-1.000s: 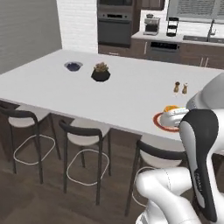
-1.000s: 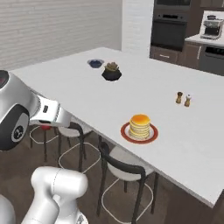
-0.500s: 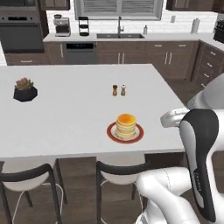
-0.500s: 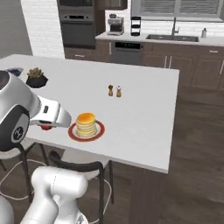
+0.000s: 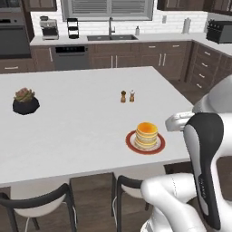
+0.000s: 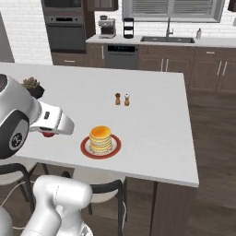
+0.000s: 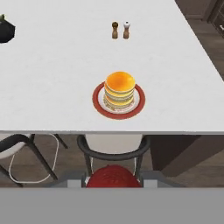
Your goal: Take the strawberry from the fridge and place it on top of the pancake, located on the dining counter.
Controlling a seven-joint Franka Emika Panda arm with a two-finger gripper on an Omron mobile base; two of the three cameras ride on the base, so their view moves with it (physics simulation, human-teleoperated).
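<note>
The pancake (image 5: 147, 132) (image 6: 100, 137) (image 7: 119, 87) is a short tan stack with orange topping on a red plate (image 7: 98, 105). It stands near the front edge of the white dining counter (image 5: 81, 122) (image 6: 152, 124) (image 7: 57, 78). My gripper (image 7: 113, 179) (image 6: 46, 134) is shut on the red strawberry (image 7: 113, 174) (image 6: 46, 134). It hangs off the counter's front edge, short of the pancake and level with it. The fridge is out of view.
Salt and pepper shakers (image 5: 127, 96) (image 6: 122, 99) (image 7: 120, 30) stand beyond the pancake. A dark potted plant (image 5: 25, 101) (image 7: 5, 29) sits far left on the counter. Stools (image 7: 113, 146) (image 5: 36, 204) are tucked under the front edge. The counter's right end (image 6: 193, 175) drops to the floor.
The whole scene has slid as the base drove along the counter, and the pancake now lies straight ahead of the hand. The grip on the strawberry is unchanged.
</note>
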